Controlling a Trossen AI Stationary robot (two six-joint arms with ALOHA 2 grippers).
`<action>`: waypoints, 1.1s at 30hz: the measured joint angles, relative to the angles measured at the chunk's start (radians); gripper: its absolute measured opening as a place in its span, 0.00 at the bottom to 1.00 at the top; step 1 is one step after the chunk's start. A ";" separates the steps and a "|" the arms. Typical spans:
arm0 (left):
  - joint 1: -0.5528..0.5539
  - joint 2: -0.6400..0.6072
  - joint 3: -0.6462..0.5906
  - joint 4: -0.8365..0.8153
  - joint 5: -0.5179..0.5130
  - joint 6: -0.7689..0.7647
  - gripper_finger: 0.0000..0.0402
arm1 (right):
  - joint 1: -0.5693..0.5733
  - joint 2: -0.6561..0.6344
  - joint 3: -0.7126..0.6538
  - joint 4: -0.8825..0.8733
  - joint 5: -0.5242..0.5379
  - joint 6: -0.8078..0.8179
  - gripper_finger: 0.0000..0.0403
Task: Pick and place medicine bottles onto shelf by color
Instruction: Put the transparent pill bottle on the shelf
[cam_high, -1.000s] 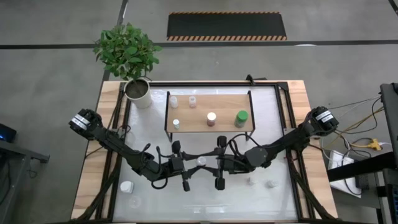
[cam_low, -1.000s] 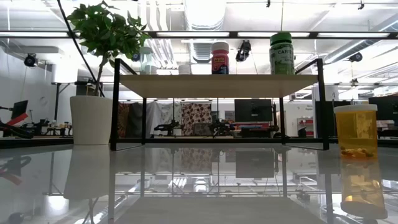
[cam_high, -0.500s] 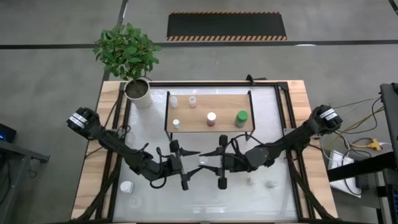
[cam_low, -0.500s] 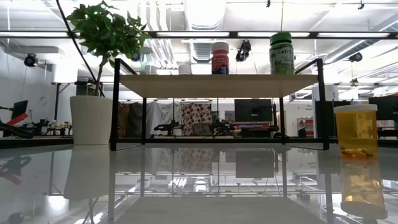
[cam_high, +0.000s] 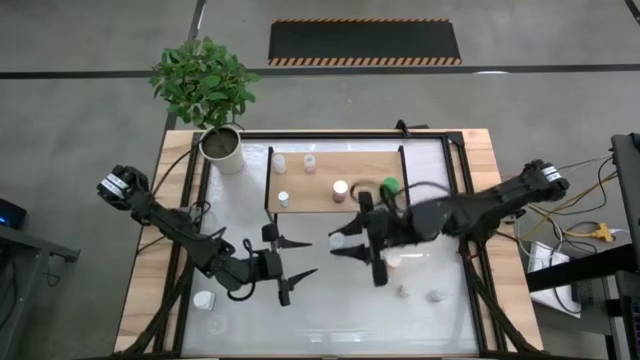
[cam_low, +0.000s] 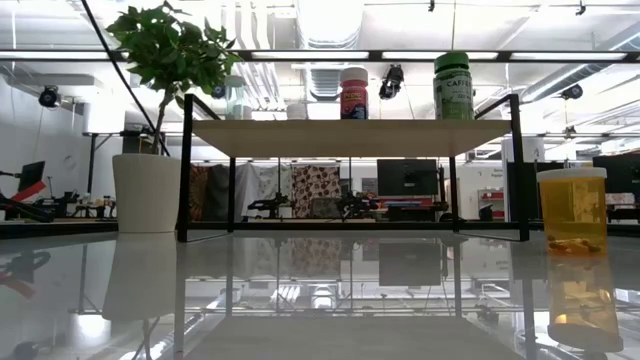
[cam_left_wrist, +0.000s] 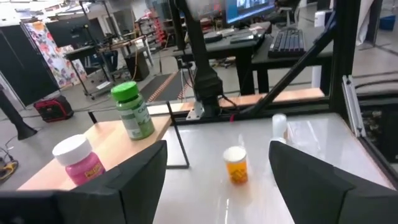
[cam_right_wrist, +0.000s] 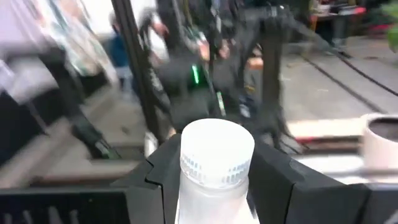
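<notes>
White glossy tabletop (cam_high: 300, 320), plant pot (cam_high: 222, 147) at far left corner. Left gripper (cam_high: 290, 262) well above table, fingers spread, empty. Shelf (cam_high: 335, 195) mid-table holds several bottles, green-capped bottle (cam_high: 389, 185) at its right end. Right gripper (cam_high: 352, 243) just in front of shelf, pinching white bottle (cam_right_wrist: 216, 163) below ribbed cap. Bottle likely light, rigid plastic, smooth-sided; grip body under cap. Orange bottle (cam_left_wrist: 236, 165) stands on table farther right.

Left arm: dark, jointed, stretched out above the table; left gripper (cam_high: 290, 268) with fingers spread wide, nothing between them.
Right arm: dark, extended inward; right gripper (cam_high: 345, 243) clamped on a white-capped translucent bottle (cam_right_wrist: 214, 168).
</notes>
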 joint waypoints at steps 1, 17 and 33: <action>0.000 -0.001 -0.004 -0.002 0.000 0.000 0.66 | -0.018 -0.004 0.030 -0.002 -0.039 0.024 0.34; 0.003 -0.003 -0.036 0.036 0.001 0.000 0.66 | -0.262 -0.008 0.334 -0.012 -0.143 0.246 0.34; 0.003 -0.022 -0.020 0.080 -0.012 0.121 0.66 | -0.289 0.108 0.607 -0.298 -0.400 0.035 0.34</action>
